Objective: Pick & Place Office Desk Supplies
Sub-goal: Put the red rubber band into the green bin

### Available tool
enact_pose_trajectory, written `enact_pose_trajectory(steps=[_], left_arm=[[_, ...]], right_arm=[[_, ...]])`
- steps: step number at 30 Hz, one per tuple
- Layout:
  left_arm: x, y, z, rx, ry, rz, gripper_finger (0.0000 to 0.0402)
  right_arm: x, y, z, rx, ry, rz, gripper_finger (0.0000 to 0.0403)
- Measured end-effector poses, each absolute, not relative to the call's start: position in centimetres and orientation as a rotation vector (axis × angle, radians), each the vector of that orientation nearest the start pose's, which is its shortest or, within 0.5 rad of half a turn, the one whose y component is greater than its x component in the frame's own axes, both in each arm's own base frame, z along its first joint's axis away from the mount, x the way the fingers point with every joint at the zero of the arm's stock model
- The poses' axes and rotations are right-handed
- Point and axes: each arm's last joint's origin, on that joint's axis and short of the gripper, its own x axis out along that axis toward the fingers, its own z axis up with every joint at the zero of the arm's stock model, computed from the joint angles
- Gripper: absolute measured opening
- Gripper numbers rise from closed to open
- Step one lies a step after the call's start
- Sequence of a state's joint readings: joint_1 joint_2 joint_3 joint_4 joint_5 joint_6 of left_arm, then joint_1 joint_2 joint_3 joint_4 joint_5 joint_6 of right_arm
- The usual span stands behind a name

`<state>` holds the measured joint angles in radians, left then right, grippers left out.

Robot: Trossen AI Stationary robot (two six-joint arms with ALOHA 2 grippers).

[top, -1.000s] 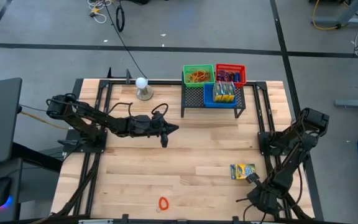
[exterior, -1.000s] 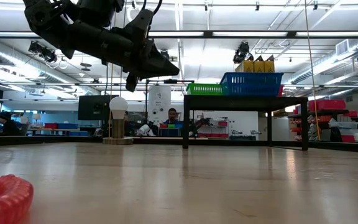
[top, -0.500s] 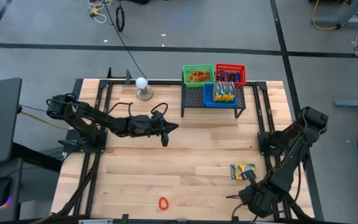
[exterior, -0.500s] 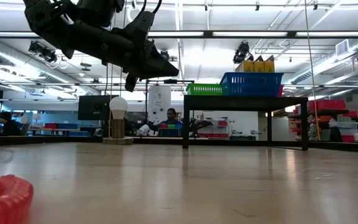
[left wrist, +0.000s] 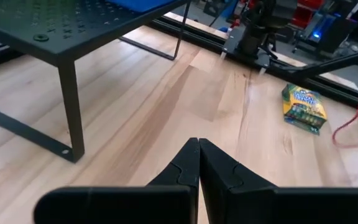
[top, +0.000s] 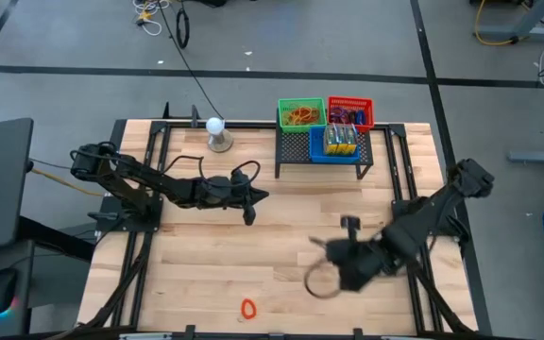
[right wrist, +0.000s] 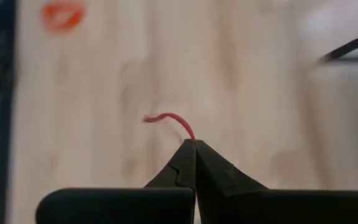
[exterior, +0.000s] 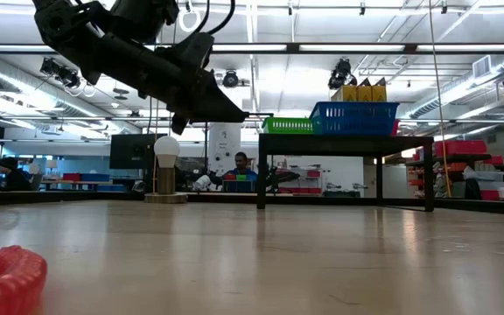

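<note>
My right gripper [top: 331, 269] is over the table's near middle, blurred, and shut on a thin reddish rubber band [right wrist: 169, 119]. My left gripper [top: 251, 200] is shut and empty, above the table left of the black rack [top: 319, 156]. A green and yellow crayon box [left wrist: 303, 107] lies flat on the table's near right. My right arm covers it in the high view. A red coiled loop [top: 247, 308] lies near the front edge. My right gripper pinches the rubber band between its two fingertips, at one point of the strand [right wrist: 189, 135]. The fingers point roughly toward the table's left. The rest of the band curls out ahead of the fingertips, slack. I cannot tell whether it touches the table.
The rack stands at the back right and carries a green basket [top: 301, 113] of rubber bands, a red basket [top: 350, 111] and a blue basket [top: 336, 142] of crayon boxes. A white ball on a round stand [top: 217, 132] is at the back. Bare wood lies between the arms.
My right gripper has swung fast from the table's near right corner, beside the crayon box, toward the table's middle, carrying the rubber band with it.
</note>
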<state>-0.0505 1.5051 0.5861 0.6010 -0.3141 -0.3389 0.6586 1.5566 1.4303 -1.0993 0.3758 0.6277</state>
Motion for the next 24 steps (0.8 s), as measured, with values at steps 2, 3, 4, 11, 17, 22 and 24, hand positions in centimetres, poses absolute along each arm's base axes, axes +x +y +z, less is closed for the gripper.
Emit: enact_pose_trajectory(steps=[2, 3, 4, 11, 17, 22, 24], left_arm=[[29.0, -0.6, 17.9, -0.257, 0.268, 0.309, 0.0007], [29.0, -0.6, 17.9, -0.244, 0.271, 0.307, 0.0007], [29.0, -0.5, 17.9, -0.237, 0.271, 0.306, 0.0007], [29.0, -0.1, 17.9, -0.254, 0.271, 0.301, 0.0007], [29.0, 0.1, 18.1, -0.265, 0.251, 0.306, 0.0007], [29.0, 0.1, 18.1, -0.29, 0.246, 0.313, 0.0007], [29.0, 0.1, 18.1, -0.307, 0.243, 0.317, 0.0007]], right_arm=[[25.5, 15.9, 31.9, -0.049, 1.016, -0.153, 0.0], [26.2, 15.1, 32.5, -0.056, 0.992, -0.181, 0.0], [26.8, 14.1, 33.2, -0.06, 0.969, -0.206, 0.0], [29.7, 6.3, 39.1, -0.028, 0.788, -0.424, 0.0], [30.6, -1.9, 44.2, 0.004, 0.57, -0.608, 0.0], [30.0, -8.6, 45.6, -0.035, 0.503, -0.681, 0.0], [29.8, -10.9, 45.5, -0.029, 0.5, -0.689, 0.0]])
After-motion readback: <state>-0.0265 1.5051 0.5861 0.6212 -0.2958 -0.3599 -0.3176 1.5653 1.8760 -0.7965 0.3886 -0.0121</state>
